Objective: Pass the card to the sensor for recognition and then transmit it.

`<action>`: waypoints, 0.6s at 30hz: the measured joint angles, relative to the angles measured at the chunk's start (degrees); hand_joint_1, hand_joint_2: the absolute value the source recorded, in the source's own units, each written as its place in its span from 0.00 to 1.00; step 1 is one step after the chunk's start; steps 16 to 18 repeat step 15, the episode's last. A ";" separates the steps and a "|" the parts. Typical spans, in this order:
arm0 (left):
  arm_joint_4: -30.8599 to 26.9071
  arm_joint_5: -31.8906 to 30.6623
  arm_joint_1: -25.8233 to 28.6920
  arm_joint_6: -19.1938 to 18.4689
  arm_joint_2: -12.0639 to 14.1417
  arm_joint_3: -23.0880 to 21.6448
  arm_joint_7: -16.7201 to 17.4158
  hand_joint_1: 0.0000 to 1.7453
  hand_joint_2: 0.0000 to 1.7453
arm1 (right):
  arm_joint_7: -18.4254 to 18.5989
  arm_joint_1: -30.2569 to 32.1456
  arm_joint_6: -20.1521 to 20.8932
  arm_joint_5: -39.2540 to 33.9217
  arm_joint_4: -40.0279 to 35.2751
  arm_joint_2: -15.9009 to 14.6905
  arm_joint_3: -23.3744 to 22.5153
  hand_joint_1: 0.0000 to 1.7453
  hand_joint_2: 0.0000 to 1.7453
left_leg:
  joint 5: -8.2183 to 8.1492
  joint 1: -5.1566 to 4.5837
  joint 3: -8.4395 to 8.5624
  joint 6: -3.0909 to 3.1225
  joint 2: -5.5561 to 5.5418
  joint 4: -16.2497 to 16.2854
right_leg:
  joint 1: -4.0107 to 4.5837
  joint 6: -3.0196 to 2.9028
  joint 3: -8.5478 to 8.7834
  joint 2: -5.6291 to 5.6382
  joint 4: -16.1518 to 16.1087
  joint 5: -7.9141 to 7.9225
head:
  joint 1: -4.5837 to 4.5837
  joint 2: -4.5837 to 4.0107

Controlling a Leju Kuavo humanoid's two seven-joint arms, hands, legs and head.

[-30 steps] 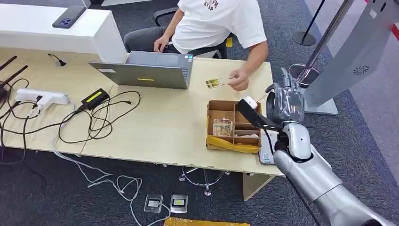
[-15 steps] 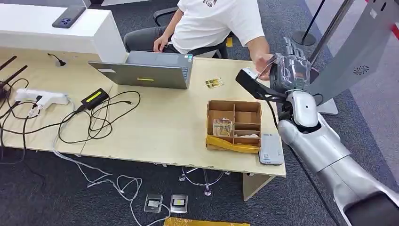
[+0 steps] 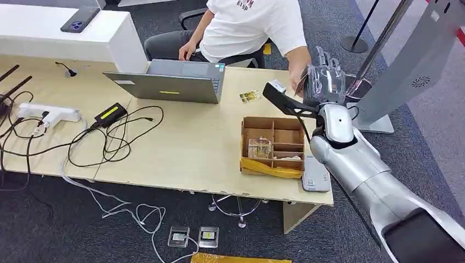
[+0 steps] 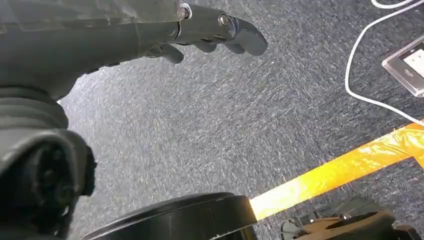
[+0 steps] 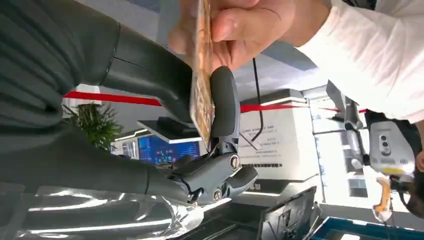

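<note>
- Two hands meet on one card (image 5: 201, 75): the right hand (image 3: 323, 82) is raised past the far right corner of the table (image 3: 208, 153), pinching the card between thumb and a finger, while the person's hand (image 5: 235, 27) grasps the card's other end.
- Judging by this, the step in hand is the handover to the person. The sensor (image 3: 316, 176) lies at the near right table edge, beside the cardboard tray (image 3: 272, 145).
- Doing it well probably means holding the arm steady, then easing the pinch only once the person's grasp looks firm, so the card neither drops nor gets tugged.
- Drawing the arm back should avoid the tray and the laptop (image 3: 173, 82).
- At the robot's side, the left hand (image 4: 215, 32) hangs over the carpet with fingers extended, holding nothing.
</note>
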 joint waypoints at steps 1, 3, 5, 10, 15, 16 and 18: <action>0.00 0.00 -0.08 -0.02 0.06 -0.30 0.02 0.00 0.00 | 0.00 0.04 -0.22 -0.02 0.39 0.02 0.24 0.09 1.00 | 0.00 0.00 0.01 0.00 0.00 0.00 | 0.00 0.00 0.00 0.00 0.00 0.00 | 0.00 0.00; 0.00 0.04 -0.22 -0.02 0.15 -0.59 0.04 0.00 0.00 | 0.20 0.34 -0.88 -0.22 1.05 0.02 0.52 0.09 1.00 | 0.00 0.00 0.01 0.00 0.01 0.00 | 0.00 0.00 0.00 0.01 0.00 0.00 | 0.00 0.00; 0.00 0.11 -0.28 -0.02 0.24 -0.74 0.09 0.00 0.00 | 0.59 0.78 -1.66 -0.46 1.42 -0.02 0.89 0.09 1.00 | 0.00 0.00 0.01 0.00 0.02 0.00 | 0.00 0.00 -0.02 0.02 0.00 0.00 | 0.00 0.00; 0.00 0.13 -0.38 0.00 0.46 -1.46 0.15 0.00 0.00 | 0.61 1.01 -1.77 -0.61 2.19 -0.18 1.66 0.09 1.00 | 0.00 0.00 0.02 0.00 0.03 0.00 | 0.00 0.00 -0.03 0.03 0.00 0.00 | 0.02 0.00; 0.00 0.52 -0.40 0.04 0.54 -1.90 0.15 0.00 0.00 | 0.63 1.03 -3.00 -0.57 2.75 -0.22 2.18 0.00 1.00 | 0.00 0.00 0.02 0.00 0.03 0.00 | 0.00 0.00 -0.03 0.03 0.00 0.00 | 0.00 0.00; 0.00 0.52 -0.40 0.04 0.54 -1.90 0.15 0.00 0.00 | 0.63 1.03 -3.00 -0.57 2.75 -0.22 2.18 0.00 1.00 | 0.00 0.00 0.02 0.00 0.03 0.00 | 0.00 0.00 -0.03 0.03 0.00 0.00 | 0.00 0.00; 0.00 0.52 -0.40 0.04 0.54 -1.90 0.15 0.00 0.00 | 0.63 1.03 -3.00 -0.57 2.75 -0.22 2.18 0.00 1.00 | 0.00 0.00 0.02 0.00 0.03 0.00 | 0.00 0.00 -0.03 0.03 0.00 0.00 | 0.00 0.00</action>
